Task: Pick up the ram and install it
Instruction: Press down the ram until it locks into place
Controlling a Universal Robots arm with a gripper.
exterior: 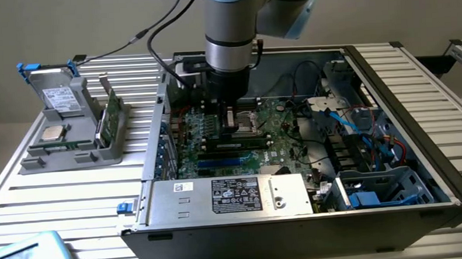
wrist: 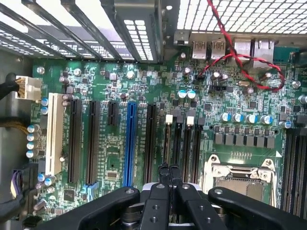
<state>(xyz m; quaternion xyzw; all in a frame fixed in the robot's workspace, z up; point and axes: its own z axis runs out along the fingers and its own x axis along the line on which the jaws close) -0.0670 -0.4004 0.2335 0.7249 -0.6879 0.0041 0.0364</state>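
Note:
The ram [exterior: 236, 145] is a long dark stick with a pale label. It lies seated along a motherboard slot inside the open computer case, just in front of the processor socket [exterior: 241, 121]. My gripper [exterior: 230, 128] hangs straight down from the arm over the socket and the slots, slightly above the ram. In the wrist view the gripper [wrist: 169, 167] has its two thin black fingertips pressed together with nothing between them. They point at the black memory slots [wrist: 182, 143] with white latches, next to the silver socket frame [wrist: 240, 177].
The case walls [exterior: 401, 87] ring the motherboard, with the power supply [exterior: 234, 196] at the front and cables and drive bays [exterior: 373, 170] on the exterior view's right. A grey holder [exterior: 38, 162] outside the case carries a silver processor chip [exterior: 53, 133] and a broader green card [exterior: 110, 114].

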